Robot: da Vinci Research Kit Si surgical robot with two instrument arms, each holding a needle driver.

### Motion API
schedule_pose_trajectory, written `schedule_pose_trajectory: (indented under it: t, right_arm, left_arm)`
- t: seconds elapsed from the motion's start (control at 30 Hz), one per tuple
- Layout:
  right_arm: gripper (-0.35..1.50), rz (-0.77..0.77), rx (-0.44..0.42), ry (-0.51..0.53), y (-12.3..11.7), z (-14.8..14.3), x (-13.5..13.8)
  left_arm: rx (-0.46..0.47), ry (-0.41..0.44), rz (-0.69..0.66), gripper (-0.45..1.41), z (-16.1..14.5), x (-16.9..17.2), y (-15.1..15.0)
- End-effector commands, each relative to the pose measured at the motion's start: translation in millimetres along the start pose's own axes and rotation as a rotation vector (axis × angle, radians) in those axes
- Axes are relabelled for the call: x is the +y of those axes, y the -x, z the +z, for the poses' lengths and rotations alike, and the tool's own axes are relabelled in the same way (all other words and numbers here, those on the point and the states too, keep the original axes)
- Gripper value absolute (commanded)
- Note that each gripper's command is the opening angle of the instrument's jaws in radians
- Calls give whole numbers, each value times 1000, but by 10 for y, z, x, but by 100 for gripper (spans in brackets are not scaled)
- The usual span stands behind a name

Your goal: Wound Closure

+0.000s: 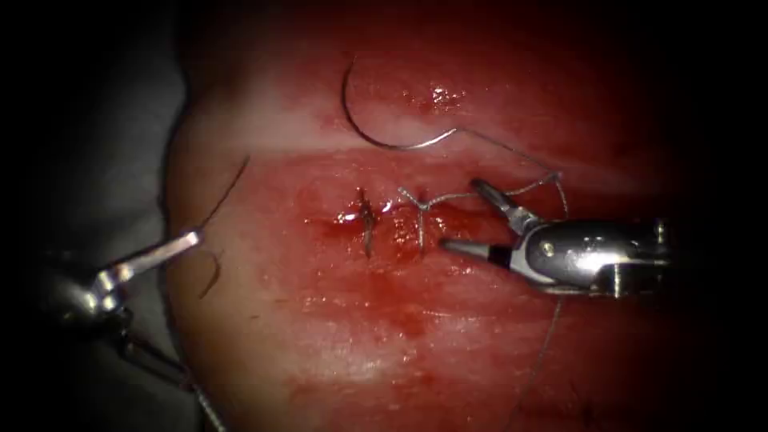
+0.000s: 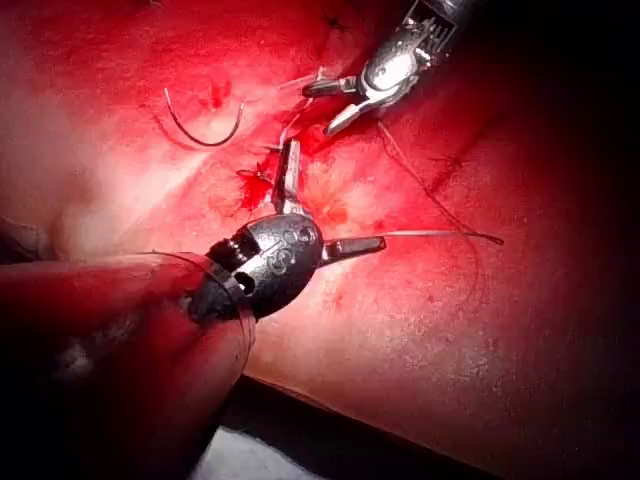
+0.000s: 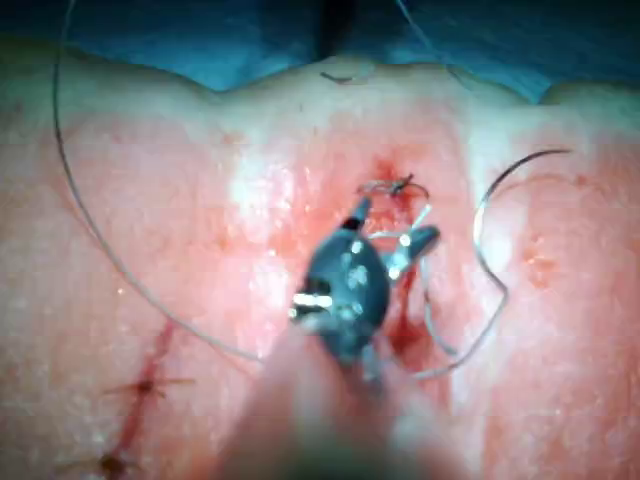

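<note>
A surgical practice lab; a slab of tissue point(image 1: 320, 336) on blue drape point(image 3: 200, 40), stitched cut point(image 1: 392, 228), steel robot tool point(image 1: 576, 256) overhead.

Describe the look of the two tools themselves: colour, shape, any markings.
Both are shiny silver metal. The right tool has a rounded, polished wrist block with a small round screw or pin on its side, and two slim tapering jaws with dark bands at their base. The left tool has a bulbous, egg-shaped wrist with faint engraved marks, too small to read, a dark groove behind it, and two narrow, flat jaws.
</note>
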Motion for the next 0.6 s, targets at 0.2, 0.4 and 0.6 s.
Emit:
schedule_pose_trajectory:
  t: [0.2,0.4,0.6]
  right_arm:
    - [138,5,-1,0,10,-12,3]
    - [128,6,3,-8,10,-21,7]
    - [128,21,5,-6,8,-30,9]
  left_arm:
    - [1,15,-56,140,-14,16,6]
    - [-5,16,-133,126,-44,20,9]
    - [-5,31,-228,113,-68,9,-1]
